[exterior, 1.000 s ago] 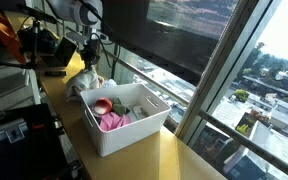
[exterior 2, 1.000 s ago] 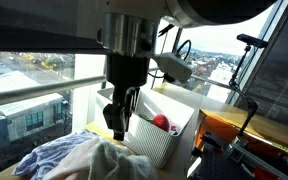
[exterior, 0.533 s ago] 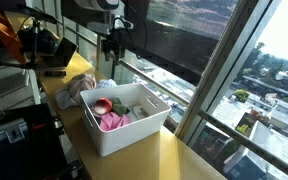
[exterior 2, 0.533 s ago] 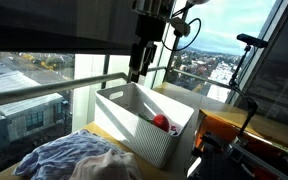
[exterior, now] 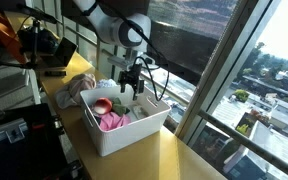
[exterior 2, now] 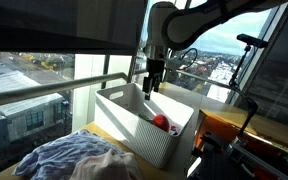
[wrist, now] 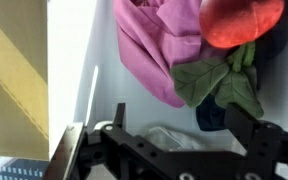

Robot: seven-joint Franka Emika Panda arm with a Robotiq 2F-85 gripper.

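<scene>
Hovering gripper (exterior: 132, 88): exterior view; jaws wide, nothing held, over the bin (exterior: 124, 142), near its 12 o'clock wall.
Bin contents: pink cloth (exterior: 112, 121) at centre; red toy (exterior: 102, 104) at 10 o'clock.
Cloth pile (exterior: 77, 93): on the table (exterior: 179, 160), 9 o'clock of the bin.
Exterior view: gripper (exterior 2: 150, 86) above the bin (exterior 2: 134, 128); cloth pile (exterior 2: 74, 160) at 7 o'clock, well apart.
Wrist view: fingers (wrist: 246, 130) spread; pink cloth (wrist: 149, 50) at 12 o'clock, red toy (wrist: 242, 20) at 1, green cloth (wrist: 219, 88) beneath it.
Step, judged: empty-handed over the bin; cloth pile lies outside it.
Next move: calls for lowering clear of the walls toward the bin contents.
In the way: bin walls; window rail (exterior 2: 44, 95).
</scene>
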